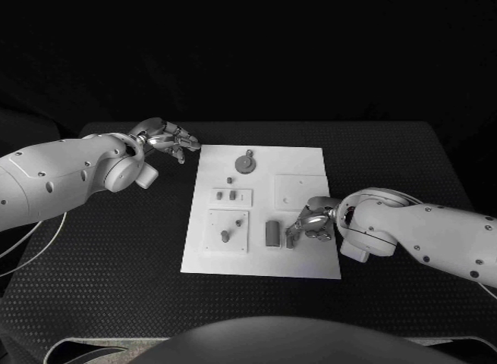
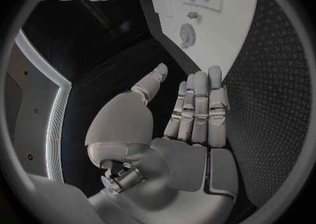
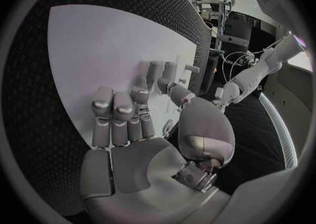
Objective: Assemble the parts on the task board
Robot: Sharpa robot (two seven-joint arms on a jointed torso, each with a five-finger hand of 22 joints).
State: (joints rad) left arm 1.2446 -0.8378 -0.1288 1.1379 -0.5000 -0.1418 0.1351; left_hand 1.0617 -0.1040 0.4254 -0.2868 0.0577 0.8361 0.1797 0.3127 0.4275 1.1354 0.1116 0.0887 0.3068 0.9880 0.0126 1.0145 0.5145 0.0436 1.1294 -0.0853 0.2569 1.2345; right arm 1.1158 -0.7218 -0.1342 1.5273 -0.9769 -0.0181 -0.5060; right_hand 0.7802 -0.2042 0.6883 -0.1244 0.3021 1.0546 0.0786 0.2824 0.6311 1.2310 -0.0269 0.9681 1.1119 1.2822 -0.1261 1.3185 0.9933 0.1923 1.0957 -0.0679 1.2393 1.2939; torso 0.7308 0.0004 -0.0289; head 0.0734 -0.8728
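The white task board (image 1: 305, 256) lies in the middle of the black table. On it are a round grey part with a stem (image 1: 245, 162), two small pegs (image 1: 226, 196), a small plate with pieces (image 1: 226, 230), a square plate (image 1: 300, 189) and an upright grey block (image 1: 272, 233). My right hand (image 1: 312, 221) hovers low over the board's right side, just right of the block, fingers curled downward (image 3: 121, 109); whether they hold anything is hidden. My left hand (image 1: 166, 139) is off the board's far left corner, fingers (image 2: 197, 103) straight and empty.
Black textured table (image 1: 117, 258) surrounds the board on all sides. In the left wrist view the board (image 2: 227, 39) runs ahead of the fingertips, with the round part (image 2: 187, 34) nearest them. Grey posts (image 3: 162, 70) stand just beyond the right thumb.
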